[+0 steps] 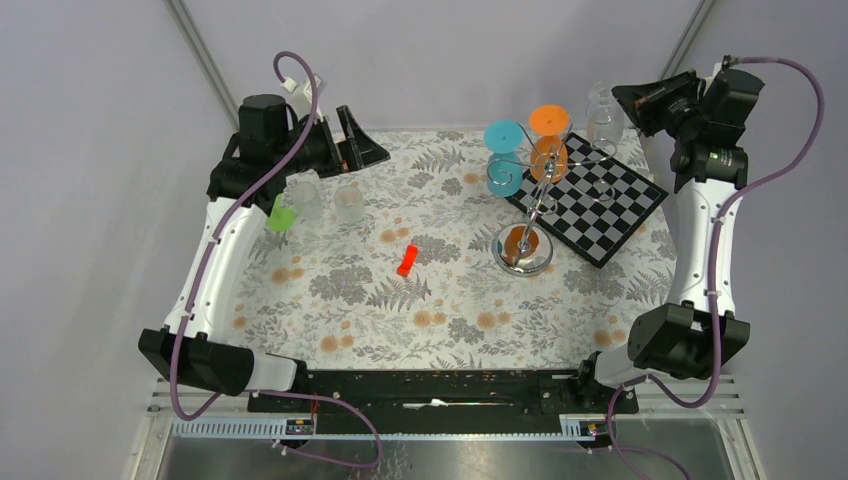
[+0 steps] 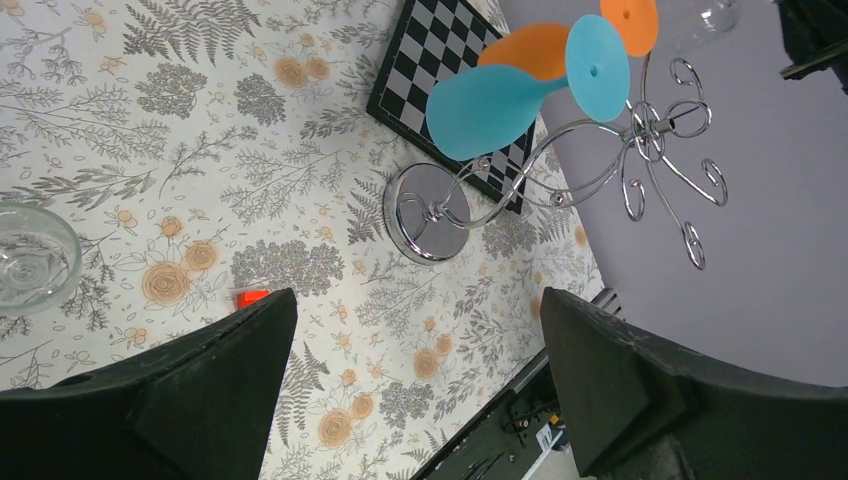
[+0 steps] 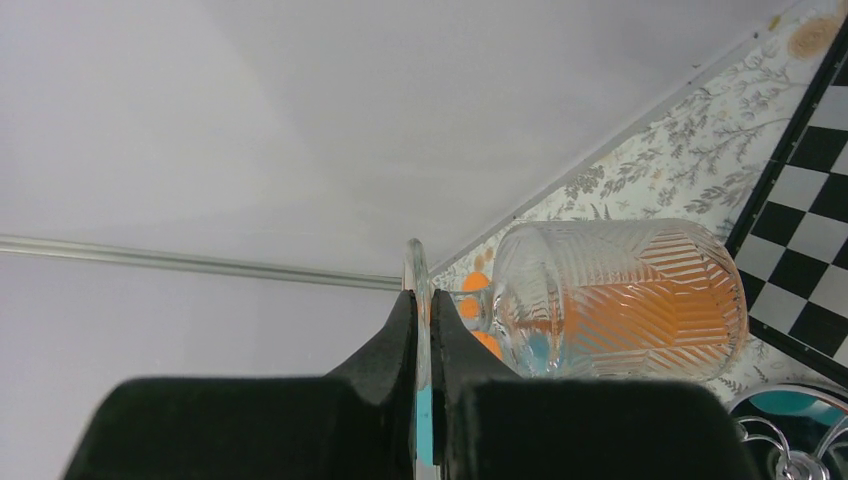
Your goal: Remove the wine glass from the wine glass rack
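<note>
Right gripper [image 3: 424,296] clamps the foot of a clear wine glass [image 3: 620,300], upside down beside the wine glass rack [image 1: 522,258], where a blue glass [image 1: 505,155] and an orange glass [image 1: 549,132] hang near a chequered board [image 1: 605,205]. Left gripper [image 2: 415,330] gapes above the desk [image 1: 400,320].

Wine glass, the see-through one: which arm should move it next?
Right. The right claw is shut on the clear wine glass by its foot, near the rack. The left claw is open and empty, far on the other side.

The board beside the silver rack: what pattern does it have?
The board is black-and-white chequered, clearest in the top external view.
</note>
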